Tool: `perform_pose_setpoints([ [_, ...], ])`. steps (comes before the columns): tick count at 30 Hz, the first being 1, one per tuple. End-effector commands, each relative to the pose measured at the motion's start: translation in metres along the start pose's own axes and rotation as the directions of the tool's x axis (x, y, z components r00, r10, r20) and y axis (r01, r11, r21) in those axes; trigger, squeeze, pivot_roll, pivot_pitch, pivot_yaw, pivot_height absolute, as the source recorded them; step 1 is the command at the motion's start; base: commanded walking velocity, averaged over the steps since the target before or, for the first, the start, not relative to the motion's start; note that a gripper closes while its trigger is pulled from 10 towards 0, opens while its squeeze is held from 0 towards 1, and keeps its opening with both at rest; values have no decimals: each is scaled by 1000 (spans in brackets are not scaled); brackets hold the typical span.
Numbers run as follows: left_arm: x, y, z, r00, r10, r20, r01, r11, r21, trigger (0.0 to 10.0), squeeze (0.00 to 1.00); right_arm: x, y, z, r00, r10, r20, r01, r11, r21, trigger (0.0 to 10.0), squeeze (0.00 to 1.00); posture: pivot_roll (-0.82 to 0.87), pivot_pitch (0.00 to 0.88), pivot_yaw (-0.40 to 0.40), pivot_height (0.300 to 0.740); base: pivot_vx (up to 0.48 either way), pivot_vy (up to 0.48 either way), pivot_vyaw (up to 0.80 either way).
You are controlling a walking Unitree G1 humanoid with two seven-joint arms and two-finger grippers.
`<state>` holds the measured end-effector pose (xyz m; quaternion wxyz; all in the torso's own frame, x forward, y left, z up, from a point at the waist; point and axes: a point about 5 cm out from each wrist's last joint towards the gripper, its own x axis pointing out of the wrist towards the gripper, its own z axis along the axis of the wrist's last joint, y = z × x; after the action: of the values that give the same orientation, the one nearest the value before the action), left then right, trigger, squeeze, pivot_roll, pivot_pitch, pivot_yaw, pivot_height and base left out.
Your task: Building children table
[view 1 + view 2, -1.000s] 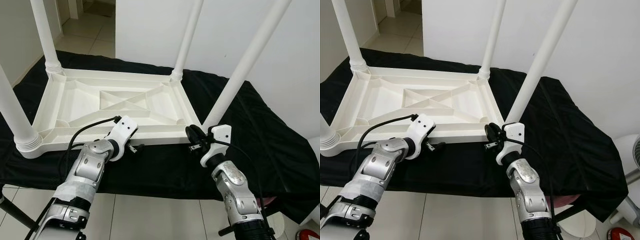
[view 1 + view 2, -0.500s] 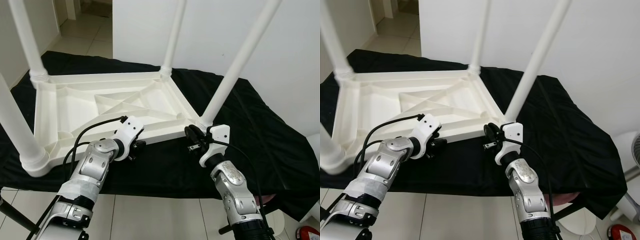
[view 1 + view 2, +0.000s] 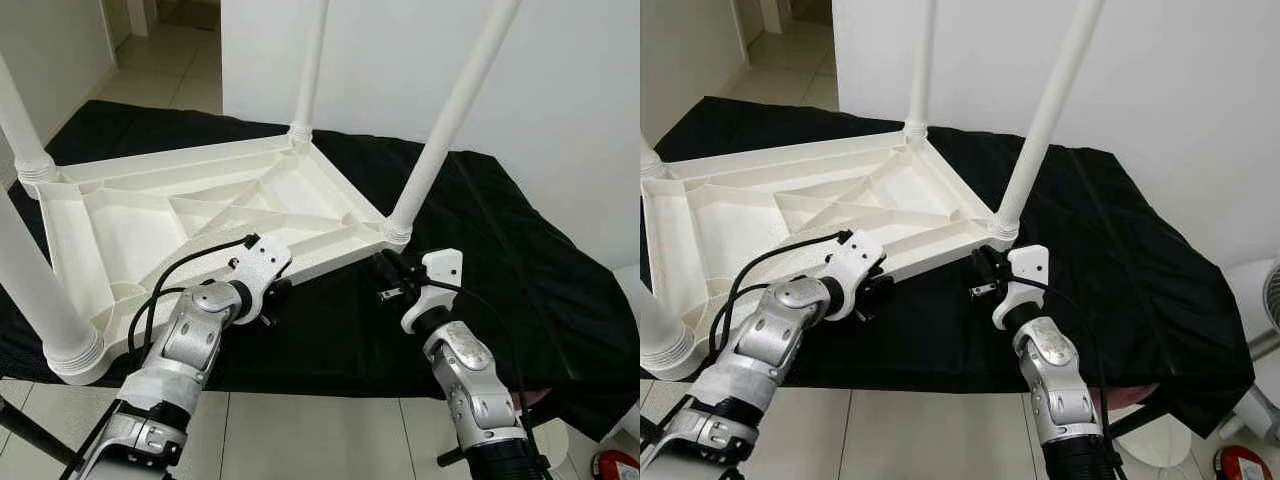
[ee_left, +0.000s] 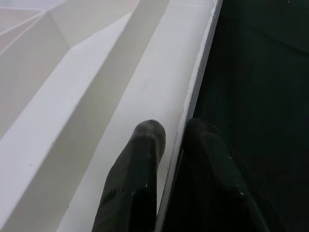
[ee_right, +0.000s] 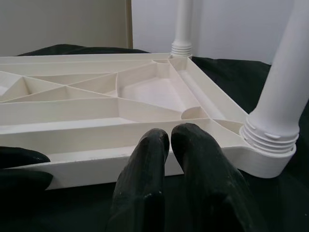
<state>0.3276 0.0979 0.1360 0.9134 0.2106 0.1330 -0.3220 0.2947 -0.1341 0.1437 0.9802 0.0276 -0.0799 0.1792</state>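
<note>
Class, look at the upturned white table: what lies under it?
A black cloth lies under the upturned white table, spreading past it on the near and right sides. What the cloth covers is hidden; tiled floor shows below its near edge.

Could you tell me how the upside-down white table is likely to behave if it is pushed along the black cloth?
The table looks like thin ribbed plastic, so probably stiff and light for its size. Resting flat on its top, it seems unlikely to tip. The black cloth may bunch under it. The left end effector pinches its rim.
</note>
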Motion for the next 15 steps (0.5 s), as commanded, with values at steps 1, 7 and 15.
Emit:
perform_pose_setpoints([
  [1, 2, -8, 14, 997, 5, 76, -7, 1000, 28, 10000, 0, 0, -3, -1, 1000, -14, -12, 14, 1000, -6, 10000, 0, 13, 0, -133, 740, 0, 0, 0],
  [7, 4, -15, 22, 992, -23, 126, 17, 998, 53, 10000, 0, 2, -3, -1, 1000, -15, -8, 15, 1000, -7, 10000, 0, 15, 0, -130, 740, 0, 0, 0],
  [15, 1, -11, 28, 988, -13, 154, 14, 1000, -2, 10000, 1000, 4, -2, 0, 1000, -20, 1, 20, 1000, -3, 10000, 0, 20, 0, -123, 740, 0, 0, 0],
])
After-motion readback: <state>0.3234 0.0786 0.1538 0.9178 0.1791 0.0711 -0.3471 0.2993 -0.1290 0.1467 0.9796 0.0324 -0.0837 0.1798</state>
